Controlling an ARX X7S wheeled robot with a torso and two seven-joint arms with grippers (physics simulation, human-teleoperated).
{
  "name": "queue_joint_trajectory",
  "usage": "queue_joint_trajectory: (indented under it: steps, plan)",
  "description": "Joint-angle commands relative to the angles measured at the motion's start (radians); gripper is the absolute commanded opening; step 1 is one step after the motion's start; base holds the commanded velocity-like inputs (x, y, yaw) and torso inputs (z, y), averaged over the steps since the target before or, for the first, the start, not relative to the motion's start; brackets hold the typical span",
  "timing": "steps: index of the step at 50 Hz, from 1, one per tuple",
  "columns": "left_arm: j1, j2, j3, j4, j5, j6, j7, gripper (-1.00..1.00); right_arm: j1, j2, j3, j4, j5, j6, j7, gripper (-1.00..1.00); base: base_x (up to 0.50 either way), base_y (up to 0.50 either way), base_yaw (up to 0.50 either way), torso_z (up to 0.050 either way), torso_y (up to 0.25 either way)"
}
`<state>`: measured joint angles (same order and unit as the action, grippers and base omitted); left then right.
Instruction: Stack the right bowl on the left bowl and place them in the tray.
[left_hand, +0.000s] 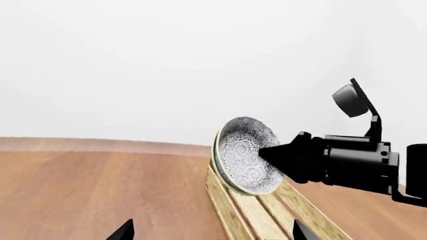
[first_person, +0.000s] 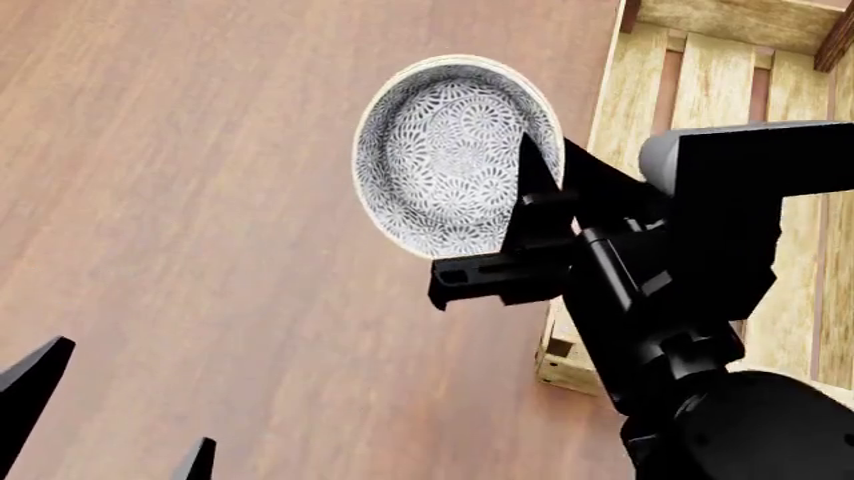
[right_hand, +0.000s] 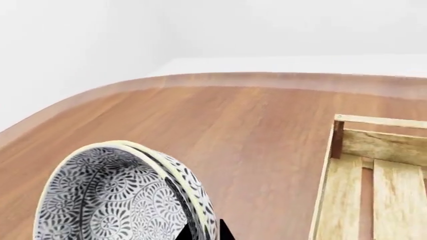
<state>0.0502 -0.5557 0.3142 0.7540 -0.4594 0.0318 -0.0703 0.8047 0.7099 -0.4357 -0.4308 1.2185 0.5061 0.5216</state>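
Two nested bowls (right_hand: 113, 200) with a blue-white floral pattern are held in the air, tilted on edge. My right gripper (right_hand: 200, 231) is shut on their rims, one finger inside and one outside. In the head view the stacked bowls (first_person: 447, 150) hang over the table just left of the tray (first_person: 701, 90), a light-wood slatted crate, with the right gripper (first_person: 534, 195) at their right rim. The left wrist view shows the bowls (left_hand: 243, 152) above the tray's (left_hand: 257, 217) far end, held by the right gripper (left_hand: 277, 154). My left gripper (first_person: 120, 425) is open and holds nothing, low at the left.
The brown wooden table (first_person: 174, 200) spreads to the left of the tray and ends in a curved far edge (right_hand: 133, 85) before a white wall. The black right arm (first_person: 694, 300) covers part of the tray's near left corner.
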Motion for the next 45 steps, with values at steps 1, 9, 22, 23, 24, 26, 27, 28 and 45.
queue_joint_trajectory:
  steps: [1, 9, 22, 23, 24, 26, 27, 28, 45]
  plan:
    - [0.029, 0.046, -0.053, -0.033, -0.011, 0.077, 0.010, 1.00, 0.170, -0.093, 0.036, 0.248, -0.056, -0.012, -0.068, -1.00, 0.00, 0.00, 0.00, 0.000, 0.000]
    - [0.024, 0.059, -0.044, -0.069, -0.013, 0.089, 0.019, 1.00, 0.285, -0.175, 0.045, 0.503, -0.068, -0.036, -0.146, -1.00, 0.00, 0.00, 0.00, 0.000, 0.001]
    - [0.017, 0.061, -0.022, -0.052, 0.013, 0.066, 0.006, 1.00, 0.382, -0.285, 0.085, 0.870, -0.117, -0.145, -0.199, -1.00, 0.00, 0.00, 0.00, 0.001, 0.002]
    - [0.017, 0.063, -0.019, -0.051, 0.017, 0.063, 0.004, 1.00, 0.400, -0.297, 0.089, 0.909, -0.122, -0.153, -0.201, -1.00, 0.00, 0.00, 0.00, 0.000, 0.000]
    - [0.016, 0.063, -0.019, -0.050, 0.018, 0.062, 0.003, 1.00, 0.407, -0.304, 0.097, 0.929, -0.116, -0.161, -0.207, -1.00, 0.00, 0.00, 0.00, 0.000, 0.000]
    - [0.015, 0.063, -0.017, -0.048, 0.020, 0.059, 0.001, 1.00, 0.415, -0.321, 0.113, 0.967, -0.115, -0.182, -0.190, -1.00, 0.00, 0.00, 0.00, 0.000, 0.000]
    - [0.013, 0.063, -0.017, -0.046, 0.017, 0.057, 0.000, 1.00, 0.414, -0.331, 0.128, 0.982, -0.104, -0.196, -0.193, -1.00, 0.00, 0.00, 0.00, 0.000, 0.000]
    - [0.013, 0.063, -0.017, -0.046, 0.017, 0.057, 0.000, 1.00, 0.421, -0.337, 0.124, 0.996, -0.114, -0.204, -0.198, -1.00, 0.00, 0.00, 0.00, 0.000, 0.000]
    - [0.008, 0.072, 0.007, -0.066, 0.039, 0.057, 0.003, 1.00, 0.489, -0.437, 0.215, 1.305, -0.105, -0.355, -0.162, -1.00, 0.00, 0.00, 0.00, 0.000, 0.001]
